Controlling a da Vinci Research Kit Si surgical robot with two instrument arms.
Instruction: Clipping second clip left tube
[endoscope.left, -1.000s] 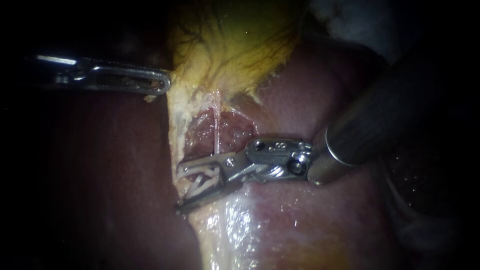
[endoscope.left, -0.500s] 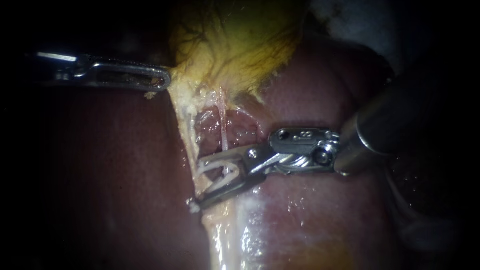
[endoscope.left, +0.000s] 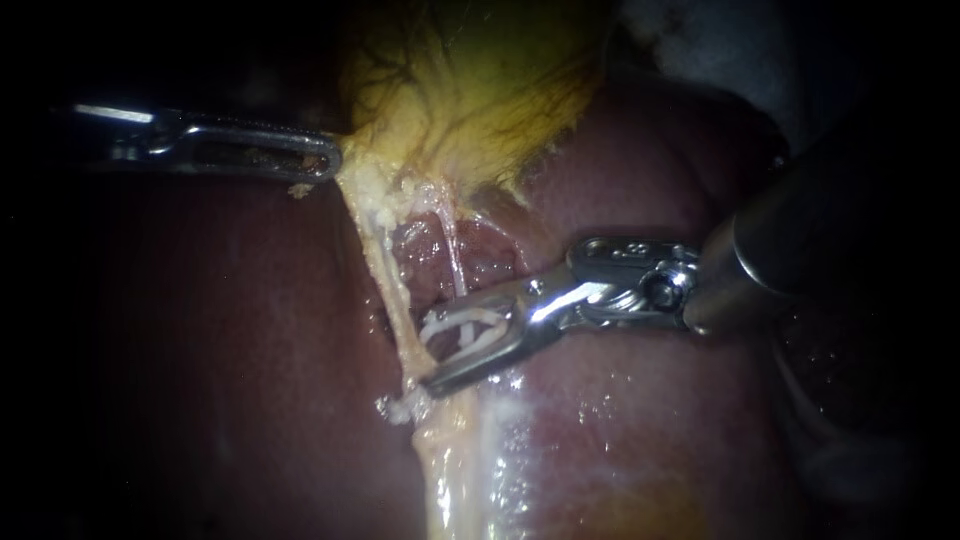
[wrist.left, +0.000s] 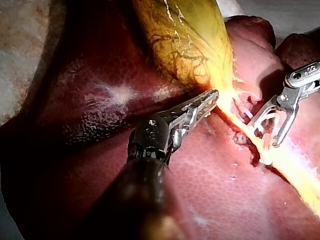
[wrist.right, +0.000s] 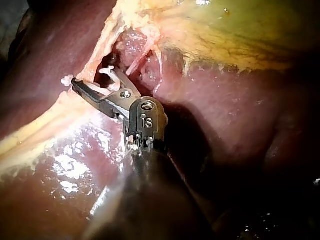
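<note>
The yellow gallbladder (endoscope.left: 470, 90) lies on the dark red liver (endoscope.left: 250, 330). My left instrument (endoscope.left: 325, 160) is shut on the gallbladder's lower edge and holds it taut; the left wrist view shows the same grip (wrist.left: 212, 97). From that edge the pale left tube (endoscope.left: 385, 270) runs down, with a thinner right tube (endoscope.left: 452, 250) beside it. My right instrument (endoscope.left: 428, 355) has its jaws apart, holding an open white clip (endoscope.left: 465, 335) between them. Its jaw tips sit against the left tube, and the thin tube passes behind the upper jaw. The right wrist view shows these jaws (wrist.right: 90, 76) beside the pale strand.
A wet yellowish band of tissue (endoscope.left: 450, 470) continues below the jaws. A small white fleck (endoscope.left: 395, 408) sits just beside the lower jaw tip. The right instrument's thick shaft (endoscope.left: 800, 240) crosses the liver at the right.
My right instrument has drawn back to the right with the clip, its jaws a little closer together. The lower part of the left tube has shifted right with it. The left instrument has held still.
</note>
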